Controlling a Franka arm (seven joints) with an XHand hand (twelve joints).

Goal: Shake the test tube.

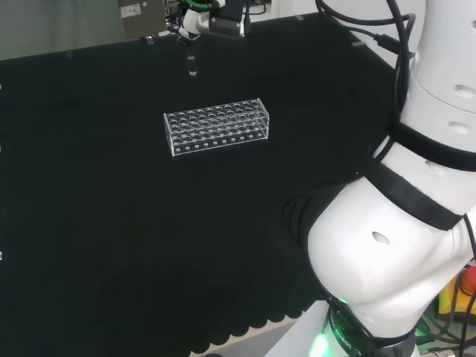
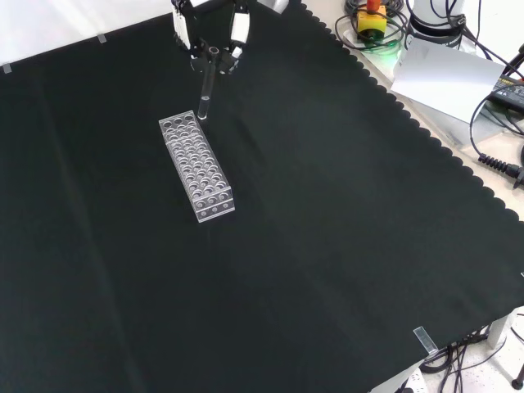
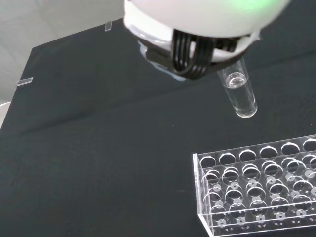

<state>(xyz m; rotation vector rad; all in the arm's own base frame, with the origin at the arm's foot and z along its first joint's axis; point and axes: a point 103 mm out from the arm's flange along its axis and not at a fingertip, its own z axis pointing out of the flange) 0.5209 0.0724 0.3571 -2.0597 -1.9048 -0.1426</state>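
The hand (image 2: pixel 211 33) is up at the far edge of the tabletop (image 2: pixel 327 213), its fingers closed around the top of the tube (image 2: pixel 205 90). In the front view the tube hangs nearly upright below the fingers, its rounded bottom just above the far end of the rack (image 2: pixel 196 166), clear of the holes as far as I can see. From the wrist view the tube (image 3: pixel 238 92) pokes out from under the white and black of the hand (image 3: pixel 197 24), and it looks clear and mostly empty, though I can't be sure whether a little liquid sits in it. The rack (image 3: pixel 256 187) lies just beside and below it there, with its rows of round holes open and nothing standing in the ones I can see.

In the head view the hand (image 1: pixel 199 21) is at the top of the scene, with the tube (image 1: pixel 193 65) showing as a faint clear piece beneath it, beyond the rack (image 1: pixel 216 126). The rack sits flat on the black cloth, roughly in the middle of the tabletop, long side across that view. The arm's big white links (image 1: pixel 416 223) stand at the right.
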